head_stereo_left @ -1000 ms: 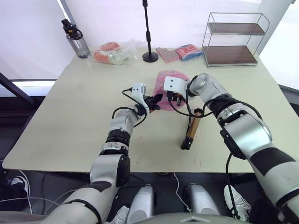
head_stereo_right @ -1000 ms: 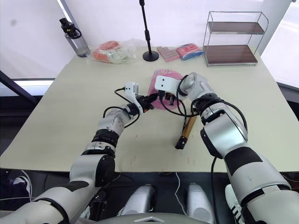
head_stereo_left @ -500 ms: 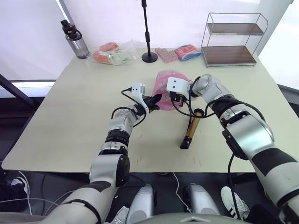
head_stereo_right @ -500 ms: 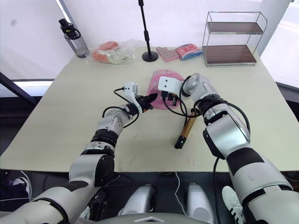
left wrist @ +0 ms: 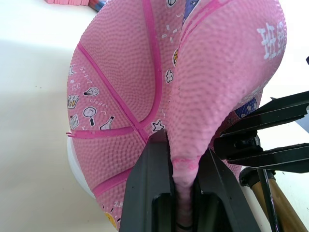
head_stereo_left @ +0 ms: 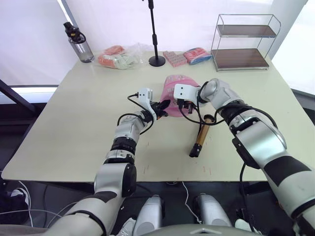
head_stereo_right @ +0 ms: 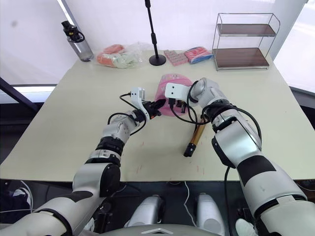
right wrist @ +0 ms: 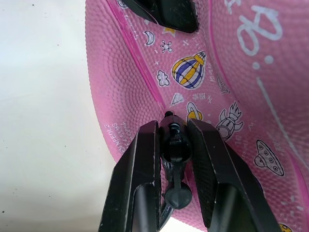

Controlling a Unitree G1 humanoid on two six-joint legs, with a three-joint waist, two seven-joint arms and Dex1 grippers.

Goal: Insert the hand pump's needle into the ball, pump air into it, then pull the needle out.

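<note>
Ball (head_stereo_left: 175,93) is held saggy on the tabletop (head_stereo_left: 74,128), a fold of it pinched tight in the left tool (left wrist: 176,193). The black fitting of the needle (right wrist: 172,135) is clamped in the right tool (right wrist: 174,140) and pressed against the pink skin. Little has moved in the last second, so the pin is probably being eased in. The pin itself is hidden. The hand pump (head_stereo_left: 201,139) lies beside the ball, untouched.
</note>
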